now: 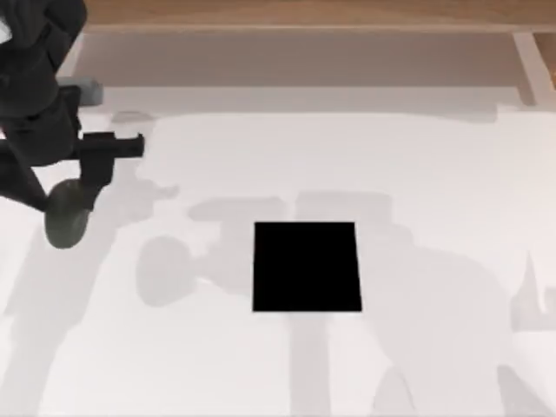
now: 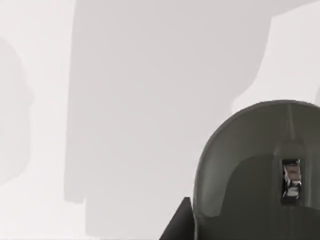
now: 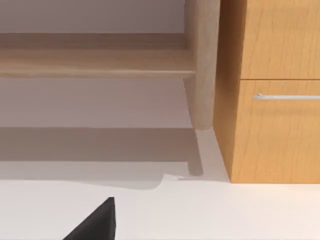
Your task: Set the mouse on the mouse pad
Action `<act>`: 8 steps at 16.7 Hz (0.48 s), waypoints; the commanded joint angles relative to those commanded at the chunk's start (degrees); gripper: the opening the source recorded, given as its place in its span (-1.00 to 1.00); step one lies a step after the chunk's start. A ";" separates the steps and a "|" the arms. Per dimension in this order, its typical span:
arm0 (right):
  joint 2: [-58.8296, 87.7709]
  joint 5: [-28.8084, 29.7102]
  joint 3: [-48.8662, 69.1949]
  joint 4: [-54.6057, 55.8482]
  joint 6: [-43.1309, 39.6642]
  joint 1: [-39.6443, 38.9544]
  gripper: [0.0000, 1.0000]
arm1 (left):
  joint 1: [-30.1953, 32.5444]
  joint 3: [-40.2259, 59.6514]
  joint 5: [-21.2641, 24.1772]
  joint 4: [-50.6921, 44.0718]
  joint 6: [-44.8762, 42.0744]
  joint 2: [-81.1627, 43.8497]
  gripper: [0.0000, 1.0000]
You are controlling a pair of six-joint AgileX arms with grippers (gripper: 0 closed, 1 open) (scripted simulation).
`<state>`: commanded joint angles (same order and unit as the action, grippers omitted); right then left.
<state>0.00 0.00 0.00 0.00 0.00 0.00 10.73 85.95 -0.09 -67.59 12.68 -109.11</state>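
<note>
- Looking down from the top view, the left arm is seen reaching in from the upper left corner, its black links bent over the left side of the white surface [image 1: 417, 174].
- The left gripper [image 1: 76, 193] is pointed downward and toward the near edge, with one mouse [image 1: 68, 214] at its tip; the mouse's rounded end sticks out beyond the jaws.
- One mouse pad [image 1: 307, 267] is counted, lying flat near the middle of the surface, well apart from the mouse and to its right.
- Whether the mouse is lifted or resting cannot be told from above, though a soft oval shadow is cast on the surface between it and the pad.
- From the left wrist view, the mouse [image 2: 250, 165] is seen close up with its scroll wheel [image 2: 291, 180] visible; a black finger [image 2: 179, 225] is pressed against its side, so the jaws are taken to be pinching it.
- From the right wrist view, a wooden cabinet [image 3: 275, 90] with one drawer handle [image 3: 285, 97] and a rounded wooden leg [image 3: 202, 65] are seen beyond the surface edge; a dark finger [image 3: 97, 222] of the right gripper is seen, and the state of its jaws cannot be told.
</note>
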 joint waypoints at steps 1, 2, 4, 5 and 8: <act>0.00 0.00 0.00 0.00 0.00 0.00 1.00 | 4.63 4.44 -0.01 -0.86 3.80 -3.47 -1.00; 0.00 0.00 0.00 0.00 0.00 0.00 1.00 | 9.36 8.82 0.00 -1.64 7.64 -6.82 -1.00; 0.00 0.00 0.00 0.00 0.00 0.00 1.00 | 18.22 16.89 -0.02 -2.92 14.99 -12.88 -1.00; 0.00 0.00 0.00 0.00 0.00 0.00 1.00 | 21.97 20.40 -0.06 -3.40 18.34 -15.46 -1.00; 0.00 0.00 0.00 0.00 0.00 0.00 1.00 | 29.48 27.72 -0.32 -4.16 25.64 -21.15 -1.00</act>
<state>0.00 0.00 0.00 0.00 0.00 0.00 40.21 113.67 -0.41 -71.75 38.31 -130.26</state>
